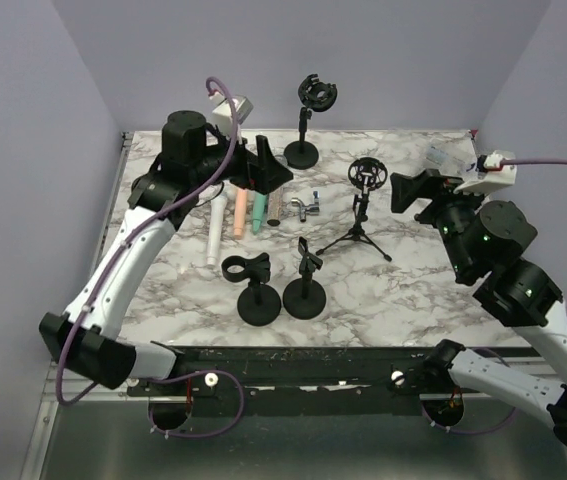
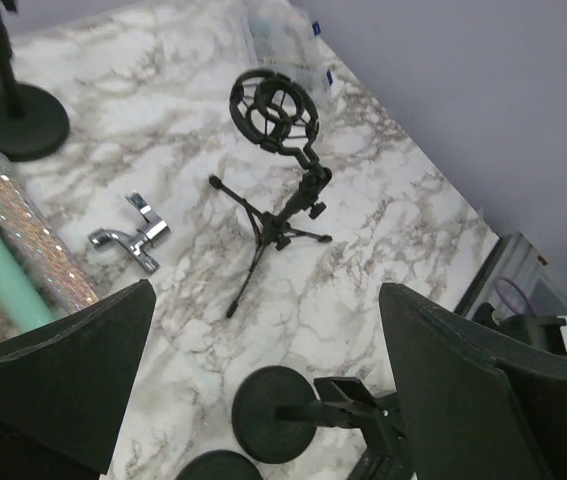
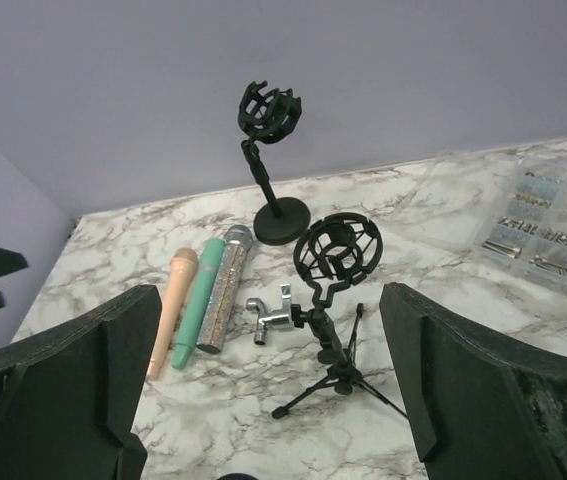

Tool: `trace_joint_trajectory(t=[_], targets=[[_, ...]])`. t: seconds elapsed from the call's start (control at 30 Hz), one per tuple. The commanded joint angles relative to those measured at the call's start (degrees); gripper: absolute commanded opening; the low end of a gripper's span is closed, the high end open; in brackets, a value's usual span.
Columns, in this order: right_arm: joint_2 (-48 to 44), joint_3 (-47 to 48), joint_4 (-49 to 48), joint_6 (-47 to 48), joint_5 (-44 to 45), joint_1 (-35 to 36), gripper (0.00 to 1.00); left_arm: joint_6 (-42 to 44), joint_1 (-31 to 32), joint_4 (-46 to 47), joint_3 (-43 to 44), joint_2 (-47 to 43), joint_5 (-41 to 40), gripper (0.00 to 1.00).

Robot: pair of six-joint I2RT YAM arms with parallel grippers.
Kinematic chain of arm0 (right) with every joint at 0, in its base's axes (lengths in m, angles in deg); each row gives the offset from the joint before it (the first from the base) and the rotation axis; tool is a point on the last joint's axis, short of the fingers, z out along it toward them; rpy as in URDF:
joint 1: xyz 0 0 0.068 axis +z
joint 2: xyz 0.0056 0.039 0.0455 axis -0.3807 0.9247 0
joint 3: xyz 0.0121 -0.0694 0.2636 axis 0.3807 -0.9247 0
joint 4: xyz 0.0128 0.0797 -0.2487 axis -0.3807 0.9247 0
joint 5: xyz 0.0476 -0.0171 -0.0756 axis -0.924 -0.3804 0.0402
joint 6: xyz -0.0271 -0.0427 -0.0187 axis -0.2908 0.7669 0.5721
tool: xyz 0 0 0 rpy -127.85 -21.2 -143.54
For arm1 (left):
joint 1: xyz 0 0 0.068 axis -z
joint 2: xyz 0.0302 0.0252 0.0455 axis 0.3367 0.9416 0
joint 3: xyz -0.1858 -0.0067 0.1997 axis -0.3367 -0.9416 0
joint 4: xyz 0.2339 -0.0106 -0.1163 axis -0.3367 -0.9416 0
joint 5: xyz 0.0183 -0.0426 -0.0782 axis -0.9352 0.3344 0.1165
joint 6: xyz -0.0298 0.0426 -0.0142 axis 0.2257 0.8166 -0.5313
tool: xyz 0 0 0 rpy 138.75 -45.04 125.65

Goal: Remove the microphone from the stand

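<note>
Microphone (image 3: 225, 290), glitter-barrelled, lying beside teal microphone (image 3: 195, 300), off tripod shock-mount stand (image 3: 331, 300); rigid, likely slick, apt to roll; take mid-barrel. Left gripper (image 2: 263, 345), right gripper (image 3: 268, 370): wide, empty.

- Looks like a robotics lab cell, set up for handling trials rather than daily use.
- Closed in at the back and on both sides by plain lavender panels (image 1: 363, 50).
- Built around a marble-patterned table (image 1: 413, 290), with a metal rail (image 1: 303, 363) along its near edge carrying two arms (image 1: 133, 260) side by side.
- Strung with purple cables (image 1: 563, 165) looping up to the wrists.
- Laid out like a test set: microphones (image 1: 240, 215) in a neat row towards the far left corner, several stands (image 1: 360, 215) mid-table, a clear parts box (image 3: 538, 225) at the far right corner.
</note>
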Motion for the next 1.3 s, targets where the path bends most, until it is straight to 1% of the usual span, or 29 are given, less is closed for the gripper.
trace_joint_trajectory(t=[0.0,0.1,0.2,0.33,0.57,0.77,0.93,1.1,1.2,1.27], targets=[[-3.2,0.7,6.0,-0.6,-2.8,-0.2,1.00,5.4,1.0,8.5,-5.6,-12.4,-7.7,0.98],[-5.0,1.5,7.4,0.4,-4.5,-0.1,1.00,6.2,0.9,12.2,-11.3,-22.4,-11.4,0.99],[-6.6,2.3,8.6,0.7,-4.5,-0.2,1.00,7.4,0.9,12.1,-14.5,-32.0,-14.2,0.99],[-9.4,3.4,9.8,0.7,-4.7,-0.2,1.00,9.1,0.9,8.9,-15.2,-43.0,-18.8,0.99],[-14.8,6.6,12.3,1.3,-2.8,-0.2,1.00,13.8,0.9,3.8,-13.6,-57.1,-25.9,0.99],[-18.1,10.3,15.3,2.8,0.4,-0.2,1.00,15.9,1.0,0.6,-12.5,-65.1,-34.1,0.99],[-19.0,12.5,16.6,3.0,2.0,-0.2,1.00,16.6,0.9,0.9,-13.6,-69.6,-37.5,0.98],[-19.7,12.9,16.9,2.3,3.2,-0.2,1.00,16.8,0.9,-0.4,-13.8,-70.8,-38.9,0.98],[-20.1,11.6,16.7,3.0,0.8,-0.1,1.00,16.7,0.9,-0.4,-14.2,-71.2,-38.9,0.99],[-18.8,12.5,18.6,1.6,0.8,-0.1,1.00,16.4,0.9,-0.2,-14.5,-71.2,-38.7,0.99]])
